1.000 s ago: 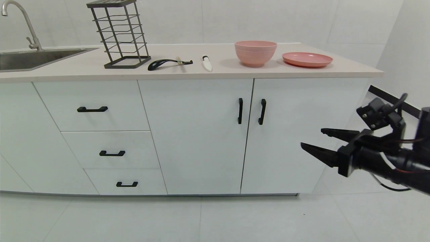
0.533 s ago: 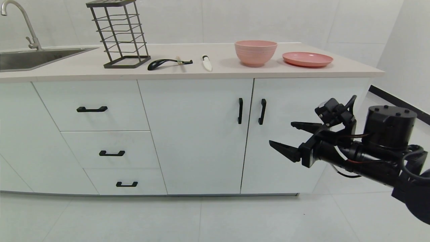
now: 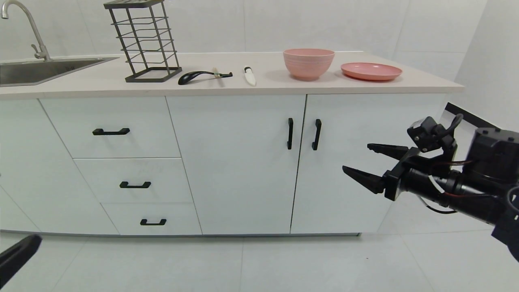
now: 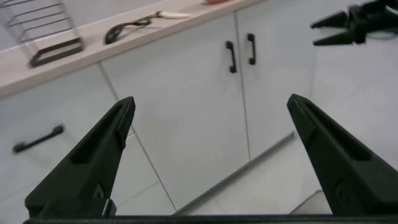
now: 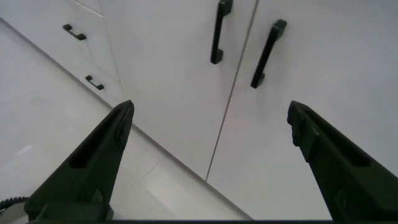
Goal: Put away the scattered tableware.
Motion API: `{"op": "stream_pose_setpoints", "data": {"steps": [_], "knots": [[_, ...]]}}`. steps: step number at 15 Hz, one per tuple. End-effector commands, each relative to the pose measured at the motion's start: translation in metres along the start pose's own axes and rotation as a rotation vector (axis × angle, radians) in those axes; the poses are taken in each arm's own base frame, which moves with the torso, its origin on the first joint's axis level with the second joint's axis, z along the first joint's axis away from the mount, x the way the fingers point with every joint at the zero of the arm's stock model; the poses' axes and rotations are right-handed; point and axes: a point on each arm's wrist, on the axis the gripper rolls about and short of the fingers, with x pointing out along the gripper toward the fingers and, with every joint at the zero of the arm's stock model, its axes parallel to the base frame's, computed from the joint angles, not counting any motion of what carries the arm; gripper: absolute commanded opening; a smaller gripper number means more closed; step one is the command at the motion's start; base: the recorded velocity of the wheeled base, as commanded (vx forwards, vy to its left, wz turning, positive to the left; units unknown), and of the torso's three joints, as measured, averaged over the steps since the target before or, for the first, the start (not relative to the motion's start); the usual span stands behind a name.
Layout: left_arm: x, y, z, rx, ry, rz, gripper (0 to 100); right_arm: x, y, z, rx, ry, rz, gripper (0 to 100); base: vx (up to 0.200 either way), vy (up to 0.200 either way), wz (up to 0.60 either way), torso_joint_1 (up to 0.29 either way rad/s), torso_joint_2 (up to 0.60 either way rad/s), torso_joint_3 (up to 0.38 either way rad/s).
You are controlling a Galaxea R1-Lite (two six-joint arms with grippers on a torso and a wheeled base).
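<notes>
Left gripper (image 4: 210, 101) and right gripper (image 3: 356, 157) hanging empty, fingers (image 3: 363, 179) apart.
Rising, my left gripper is clear of the counter's (image 3: 263, 90) front edge.

— What's the room like?
— White tiled wall (image 3: 324, 24) across the top of the frame, pale grey floor tiles (image 3: 243, 263) along the bottom.
— Furniture?
— White cabinets under a beige countertop (image 3: 101, 83): three drawers (image 3: 121, 170) at left, double doors (image 3: 302, 170) at centre, with black handles (image 3: 289, 134). Steel sink (image 3: 36, 71) and faucet (image 3: 24, 24) at upper left.

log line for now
right end effector open, facing white cabinet doors | left end effector open | pink ribbed bowl, pink plate on beige counter
</notes>
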Motion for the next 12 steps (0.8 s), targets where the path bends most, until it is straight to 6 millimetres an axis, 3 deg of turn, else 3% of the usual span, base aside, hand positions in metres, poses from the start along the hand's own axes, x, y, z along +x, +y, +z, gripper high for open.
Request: {"op": "stream_pose_setpoints", "data": {"steps": [1, 3, 8, 10, 11, 12], "knots": [[0.077, 0.025, 0.000, 0.003, 0.114, -0.275, 100, 0.000, -0.013, -0.009, -0.023, 0.001, 0.026, 100, 0.000, 0.000, 0.00, 0.000, 0.00, 0.000], [0.096, 0.017, -0.004, -0.024, 0.135, -0.386, 100, 0.000, -0.009, -0.011, -0.027, -0.002, 0.069, 100, 0.000, 0.000, 0.00, 0.000, 0.00, 0.000], [0.149, 0.015, -0.029, -0.095, 0.185, -0.450, 100, 0.006, -0.011, -0.012, -0.030, -0.009, 0.089, 100, 0.000, 0.000, 0.00, 0.000, 0.00, 0.000], [0.190, 0.013, -0.044, -0.106, 0.116, -0.463, 100, 0.018, -0.016, -0.018, -0.034, -0.015, 0.088, 100, 0.000, 0.000, 0.00, 0.000, 0.00, 0.000], [0.196, 0.012, -0.048, -0.111, 0.110, -0.466, 100, 0.021, -0.017, -0.020, -0.032, -0.012, 0.090, 100, 0.000, 0.000, 0.00, 0.000, 0.00, 0.000], [0.210, -0.003, -0.055, -0.130, 0.128, -0.536, 100, 0.033, -0.023, -0.019, -0.037, -0.022, 0.096, 100, 0.000, 0.000, 0.00, 0.000, 0.00, 0.000]]}}
